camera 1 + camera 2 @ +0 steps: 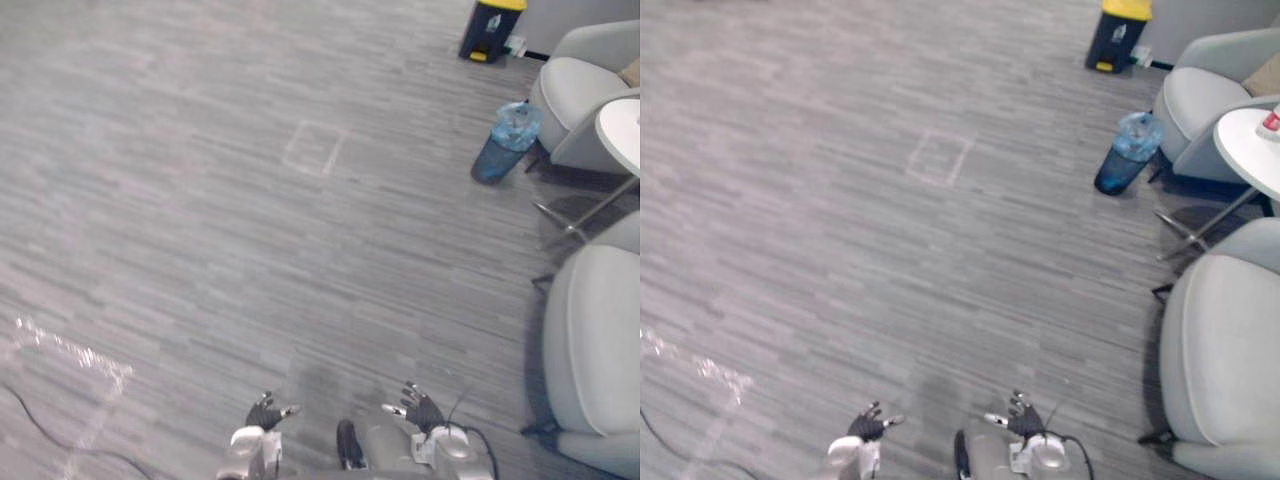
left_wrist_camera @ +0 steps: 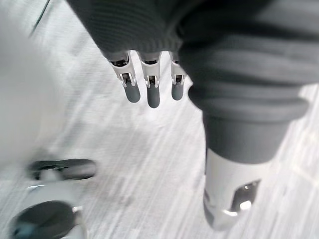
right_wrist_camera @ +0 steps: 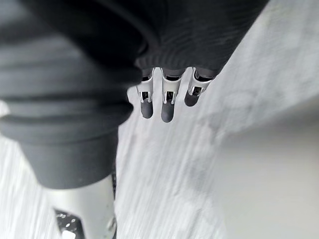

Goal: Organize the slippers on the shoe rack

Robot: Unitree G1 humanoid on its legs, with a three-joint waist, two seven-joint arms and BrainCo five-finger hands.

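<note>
Readable text: we find none.
Dark bin (image 1: 487, 32): a pale patch on its front, too small for us to read.
Water bottle (image 1: 508, 140): we can read nothing on it.

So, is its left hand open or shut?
Open: the left hand holds nothing; its fingers hang straight above the floor.

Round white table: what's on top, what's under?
On the table, a small red-and-white object sits by the picture's edge; the rest of the top is out of frame. Under it: thin metal legs on the floor, partly covered by the near grey chair.
</note>
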